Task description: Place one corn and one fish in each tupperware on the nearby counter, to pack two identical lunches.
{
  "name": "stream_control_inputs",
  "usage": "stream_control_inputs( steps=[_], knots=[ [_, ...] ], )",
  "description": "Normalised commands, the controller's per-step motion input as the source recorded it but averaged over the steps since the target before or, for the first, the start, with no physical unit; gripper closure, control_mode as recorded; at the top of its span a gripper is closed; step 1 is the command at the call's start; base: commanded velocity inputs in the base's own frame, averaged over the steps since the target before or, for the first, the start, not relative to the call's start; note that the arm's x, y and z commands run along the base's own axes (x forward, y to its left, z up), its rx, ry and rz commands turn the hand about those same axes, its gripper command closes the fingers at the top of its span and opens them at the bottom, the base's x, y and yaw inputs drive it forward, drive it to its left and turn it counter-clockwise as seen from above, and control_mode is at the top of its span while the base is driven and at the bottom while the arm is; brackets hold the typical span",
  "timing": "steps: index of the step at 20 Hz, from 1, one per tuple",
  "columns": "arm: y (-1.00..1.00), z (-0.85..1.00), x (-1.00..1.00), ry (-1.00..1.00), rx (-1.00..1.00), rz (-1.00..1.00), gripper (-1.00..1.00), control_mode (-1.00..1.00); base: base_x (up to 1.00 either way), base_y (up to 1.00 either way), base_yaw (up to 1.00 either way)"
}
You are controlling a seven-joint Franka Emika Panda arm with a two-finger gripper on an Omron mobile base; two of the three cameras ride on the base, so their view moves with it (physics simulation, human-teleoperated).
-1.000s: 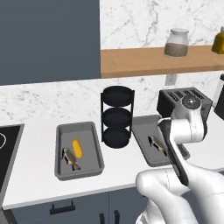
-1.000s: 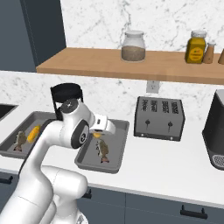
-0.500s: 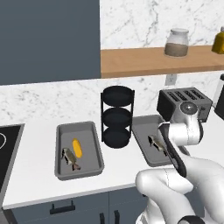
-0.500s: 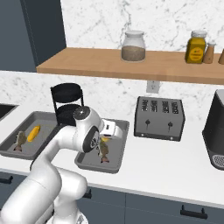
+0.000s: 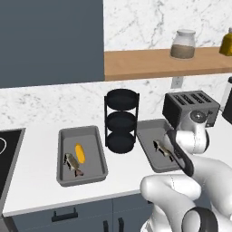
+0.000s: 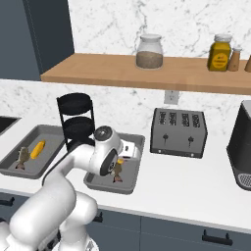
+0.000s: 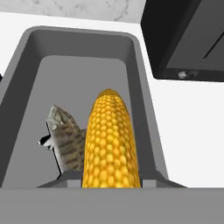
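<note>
At the far left of the counter (image 5: pixel 36 181) we see the corner of a black cooktop (image 5: pixel 7 154). Just right of it lies the left tupperware (image 5: pixel 81 155), a shallow grey tray; in it we find one corn (image 5: pixel 80 153) lying lengthwise and one fish (image 5: pixel 72 164) just beside it on its left, toward the near end. From the right base view the same tray (image 6: pixel 34 152) holds that cob (image 6: pixel 37 149) with the fish (image 6: pixel 22 156) next to it.

Moving right, the black three-tier rack (image 5: pixel 121 121) stands between the two trays. Beyond it sits the right tupperware (image 5: pixel 152 145), where we make out a second fish (image 5: pixel 163 148) on the tray floor. Our gripper (image 7: pixel 111 177) hangs over this tray, its fingers clenched on a second corn (image 7: pixel 111 140); in the hand view the cob runs straight out from between the finger tips, over the tray's interior (image 7: pixel 26 87), with the fish (image 7: pixel 65 138) lying on the tray floor, just to the cob's left in that view. In the right base view we see this cob as a small yellow tip (image 6: pixel 120 161) below the white wrist, above the tray (image 6: pixel 130 171) and close over the fish (image 6: pixel 117 171). We cannot tell whether the cob touches the fish.

Further right stands a dark toaster (image 6: pixel 178 132), and at the right edge a dark appliance (image 6: pixel 241 144). On the wooden shelf (image 6: pixel 147 73) above we see a glass jar (image 6: pixel 149 51) and, further right, a yellow jar (image 6: pixel 218 52)
</note>
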Motion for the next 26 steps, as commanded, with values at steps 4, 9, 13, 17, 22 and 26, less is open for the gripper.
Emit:
stream_control_inputs(
  steps=[4,9,13,17,22,26],
  knots=[
    [0.00,-0.20,0.19,0.00,0.00,0.00,1.00,-1.00,0.00,0.00,0.00],
    [0.00,-0.06,0.29,0.00,0.00,0.00,-1.00,-1.00,0.00,0.00,0.00],
    [0.00,0.00,0.24,0.00,0.00,0.00,-1.00,-1.00,0.00,0.00,0.00],
    [0.00,0.00,0.15,0.00,0.00,0.00,-1.00,-1.00,0.00,0.00,0.00],
    [0.00,0.01,0.01,0.00,0.00,0.00,-1.00,-1.00,0.00,0.00,0.00],
    [0.01,0.10,-0.26,0.00,0.00,0.00,-1.00,-1.00,0.00,0.00,0.00]
  ],
)
